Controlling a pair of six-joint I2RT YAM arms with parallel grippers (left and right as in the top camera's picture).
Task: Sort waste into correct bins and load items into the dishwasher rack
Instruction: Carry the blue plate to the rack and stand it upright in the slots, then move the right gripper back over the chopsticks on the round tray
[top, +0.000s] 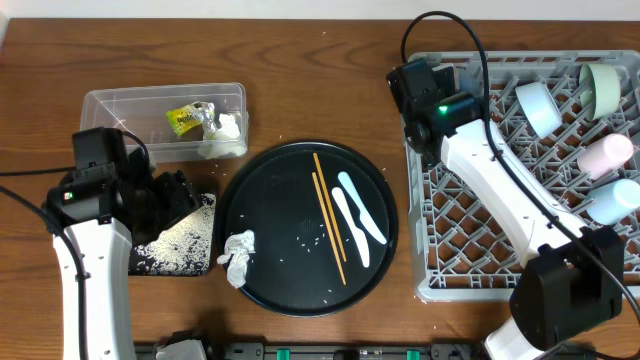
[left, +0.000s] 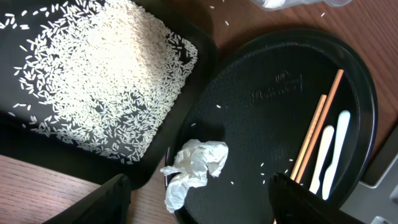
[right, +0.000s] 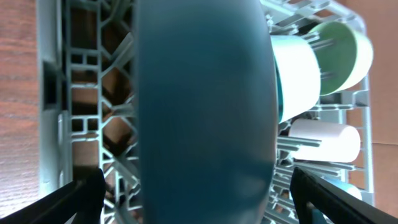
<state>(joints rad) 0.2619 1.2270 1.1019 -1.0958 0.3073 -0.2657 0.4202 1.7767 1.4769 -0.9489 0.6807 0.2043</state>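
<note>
My left gripper (top: 185, 200) (left: 205, 205) is open and hangs over a crumpled white tissue (top: 238, 255) (left: 199, 163) on the round tray's left rim. White rice (top: 180, 240) (left: 106, 68) covers the shallow black bin (left: 25, 134). The clear tub (top: 120, 105) holds a yellow-green wrapper (top: 183, 120) and tissues (top: 225, 130). My right gripper (top: 412, 88) (right: 198, 202) is open at the grey rack's (top: 470, 230) (right: 81, 93) far-left corner. The blue dish (right: 205, 106) stands on edge between its spread fingers, with a gap on both sides.
The round black tray (top: 290, 180) (left: 261, 124) carries two chopsticks (top: 328, 215) (left: 317, 134), white flat utensils (top: 358, 225) (left: 333, 149) and stray rice grains. Bowls and cups (top: 538, 108) (top: 603, 88) (top: 605, 155) lie in the rack's right side.
</note>
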